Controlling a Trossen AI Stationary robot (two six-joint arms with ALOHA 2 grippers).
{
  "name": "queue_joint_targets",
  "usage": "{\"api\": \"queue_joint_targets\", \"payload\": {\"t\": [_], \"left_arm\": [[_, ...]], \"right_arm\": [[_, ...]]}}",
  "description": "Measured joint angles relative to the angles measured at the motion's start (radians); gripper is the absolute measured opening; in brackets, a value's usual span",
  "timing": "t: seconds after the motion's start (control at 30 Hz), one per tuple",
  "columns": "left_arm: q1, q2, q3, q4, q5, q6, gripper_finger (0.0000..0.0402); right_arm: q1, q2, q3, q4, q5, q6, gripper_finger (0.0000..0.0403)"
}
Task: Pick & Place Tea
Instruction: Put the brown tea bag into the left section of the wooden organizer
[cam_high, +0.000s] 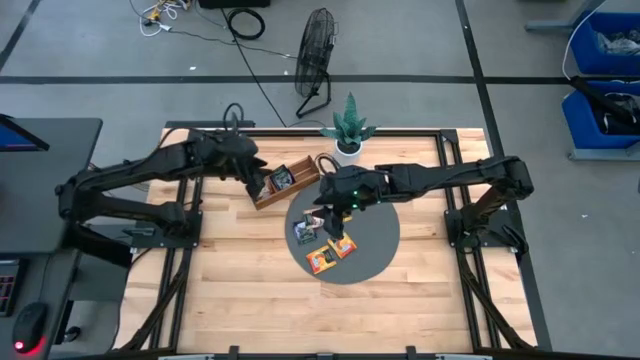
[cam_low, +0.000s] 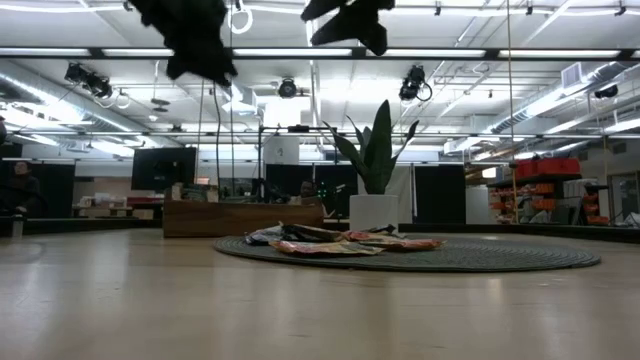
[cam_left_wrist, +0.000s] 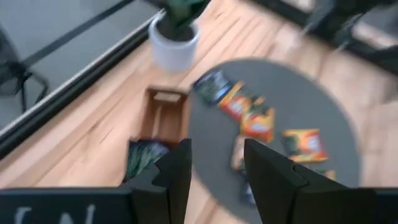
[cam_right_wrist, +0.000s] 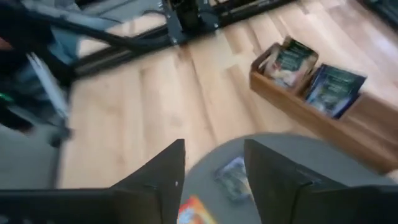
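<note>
Several small tea sachets lie flat on the round grey mat (cam_high: 372, 240): orange ones (cam_high: 320, 262) (cam_high: 343, 246) and a darker one (cam_high: 305, 232). From the low view they show as a low heap (cam_low: 330, 240). More dark sachets (cam_right_wrist: 336, 87) (cam_right_wrist: 289, 59) stand in the brown wooden tray (cam_high: 300, 172). My left gripper (cam_left_wrist: 216, 165) is open and empty, raised above the tray's left end (cam_high: 262, 182). My right gripper (cam_right_wrist: 214, 168) is open and empty, raised above the mat's left part, over some of the sachets.
A potted plant in a white pot (cam_high: 348, 148) stands at the table's far edge, just behind the tray and mat. A black fan (cam_high: 315, 50) stands on the floor beyond the table. Bare wood lies toward the near edge (cam_high: 300, 310).
</note>
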Motion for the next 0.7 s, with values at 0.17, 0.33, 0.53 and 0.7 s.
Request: {"api": "queue_joint_targets", "payload": {"t": [0.17,0.33,0.53,0.7], "left_arm": [[-0.072,0.0,0.062,-0.003,0.0,-0.025,0.0144],[-0.128,-0.001,0.069,-0.002,0.0,-0.069,0.0142],[-0.208,-0.001,0.069,-0.017,-0.001,-0.119,0.0142],[-0.271,-0.001,0.069,-0.017,-0.001,-0.143,0.0142]], "right_arm": [[-0.008,0.036,0.0,-0.017,0.009,-0.102,0.0202],[-0.03,0.086,0.0,-0.01,0.008,-0.11,0.0243],[-0.037,0.134,-0.001,-0.014,0.034,-0.18,0.0275],[-0.037,0.164,-0.001,0.002,0.088,-0.259,0.0279]]}}
